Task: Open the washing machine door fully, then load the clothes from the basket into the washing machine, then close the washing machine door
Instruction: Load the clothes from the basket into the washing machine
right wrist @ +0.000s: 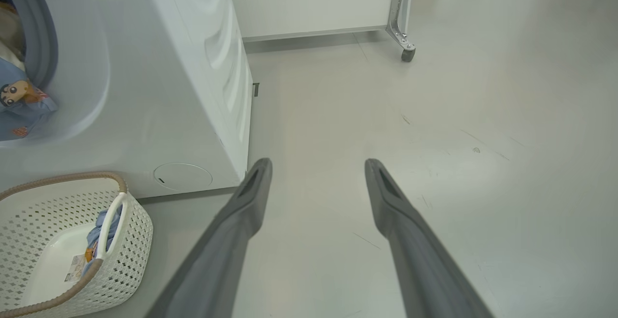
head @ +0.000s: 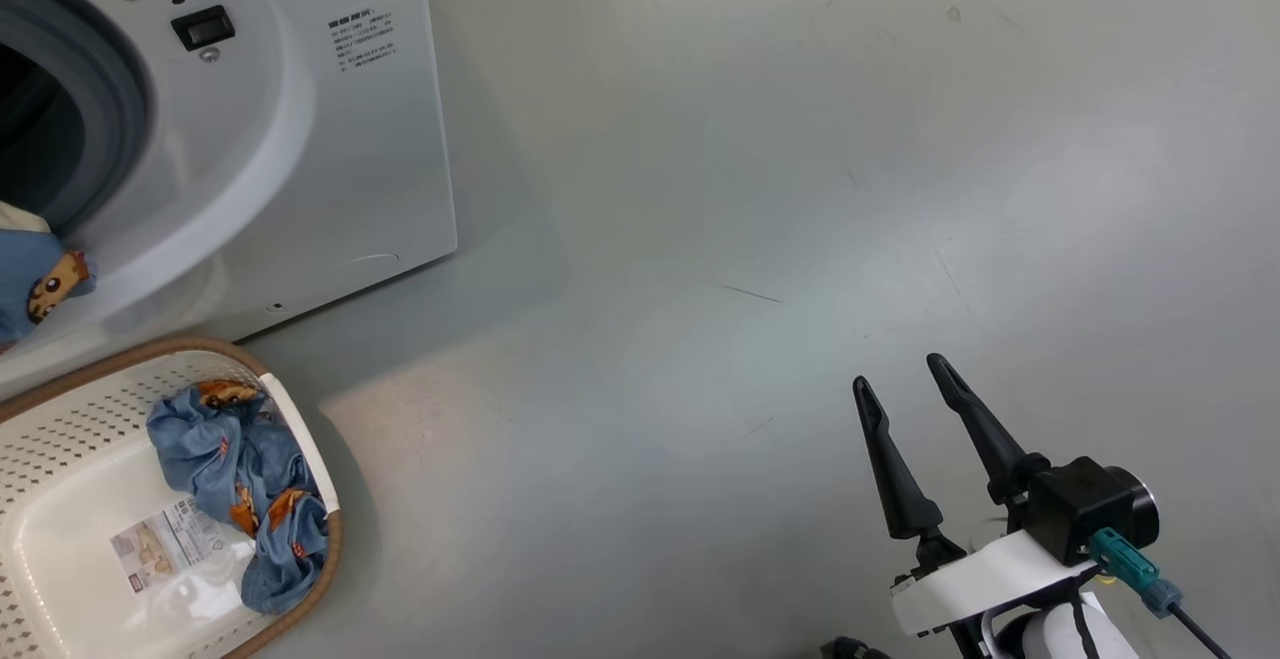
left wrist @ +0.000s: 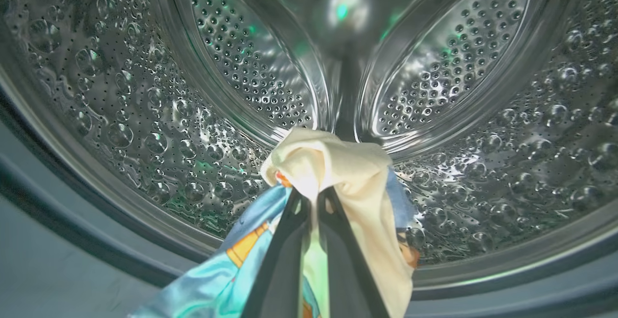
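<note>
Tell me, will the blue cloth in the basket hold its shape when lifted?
Probably not: the blue cloth lies crumpled in folds, so it should droop. It looks thin, likely light. A fold might catch on the basket rim.

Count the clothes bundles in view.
2: one blue bundle in the basket, one blue-and-cream bundle clamped by the left gripper at the drum. Each may hide more pieces.

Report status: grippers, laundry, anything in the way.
Left gripper shut on cream cloth and blue printed piece, at steel drum mouth. Right gripper open, empty. More blue clothes in basket. Fabric tail hangs outside drum.
</note>
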